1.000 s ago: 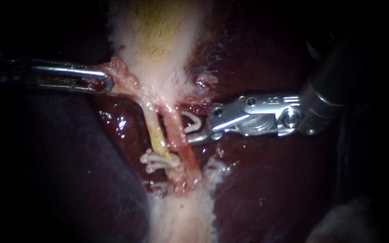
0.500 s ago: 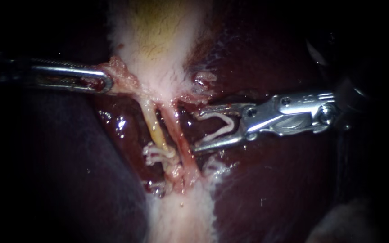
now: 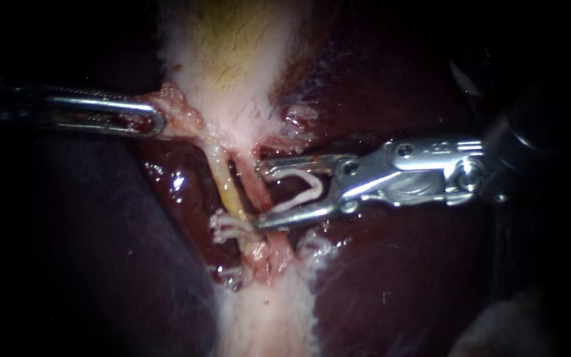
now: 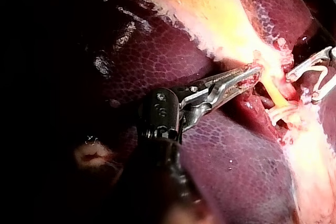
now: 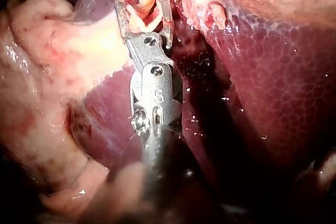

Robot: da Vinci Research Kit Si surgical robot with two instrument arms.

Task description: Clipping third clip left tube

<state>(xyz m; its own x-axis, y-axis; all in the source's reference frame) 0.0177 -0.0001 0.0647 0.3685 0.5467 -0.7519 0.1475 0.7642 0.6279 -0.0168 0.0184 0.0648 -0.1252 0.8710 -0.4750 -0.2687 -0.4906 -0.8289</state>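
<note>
The left tube (image 3: 225,185) runs yellow from the gallbladder (image 3: 232,66) at 12 o'clock down to 6, where white clips (image 3: 229,228), seemingly two, already sit. The third clip (image 3: 305,190) is not yet on. The right instrument (image 3: 259,197), in from 3 o'clock, has its hand spread wide, jaws holding that clip unsqueezed, with its tips over the right tube (image 3: 251,186), just short of the left. What remains, I judge, is to advance, straddle and squeeze. The left instrument (image 3: 158,121), at 10 o'clock, has its hand clamped on gallbladder tissue.

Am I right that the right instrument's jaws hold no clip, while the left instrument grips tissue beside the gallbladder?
Not quite: the endoscope view shows a white clip held between the right instrument's jaws. The left instrument does grip tissue beside the gallbladder.
</note>
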